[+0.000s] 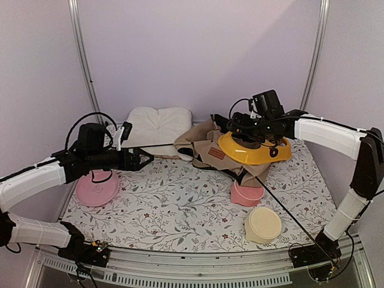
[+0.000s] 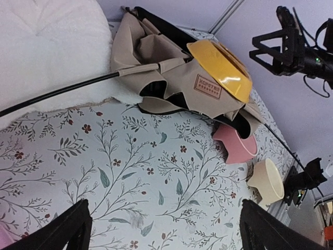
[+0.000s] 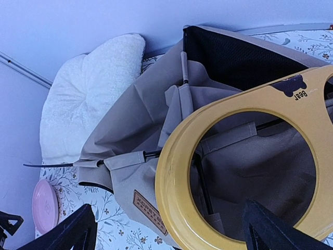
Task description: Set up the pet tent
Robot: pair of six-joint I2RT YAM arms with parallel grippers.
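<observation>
**A:** Where is the pet tent (image 1: 204,147)?

**B:** It lies collapsed in a tan heap at the back of the table, right of centre. Its left edge touches the white cushion (image 1: 157,125). The brown label patch (image 1: 216,154) faces up on the near side.

**A:** And the poles?

**B:** One black pole (image 1: 153,144) comes out of a fabric sleeve and runs left across the cushion's near edge. A second pole (image 1: 294,216) slants out from under the heap toward the right arm's base.

**A:** Is anything on the fabric?

**B:** A yellow ring (image 1: 255,153) rests on the right half of the heap. In the right wrist view, tan fabric shows through its hole. A pink bowl (image 1: 247,193) sits at the near edge, partly tucked under a fold. A cream bowl (image 1: 263,224) stands a little nearer, apart from the tent.

**A:** What are the grippers doing?

**B:** The right gripper (image 3: 167,219) hangs over the ring and the fabric with its jaws spread wide and nothing between them. I can't tell whether it touches the ring. The left gripper (image 2: 165,213) is well to the left of the tent, above the floral cloth (image 1: 180,204). It points toward the heap, fingers fully apart and empty. A pink dish (image 1: 97,187) lies under the left arm.
</observation>
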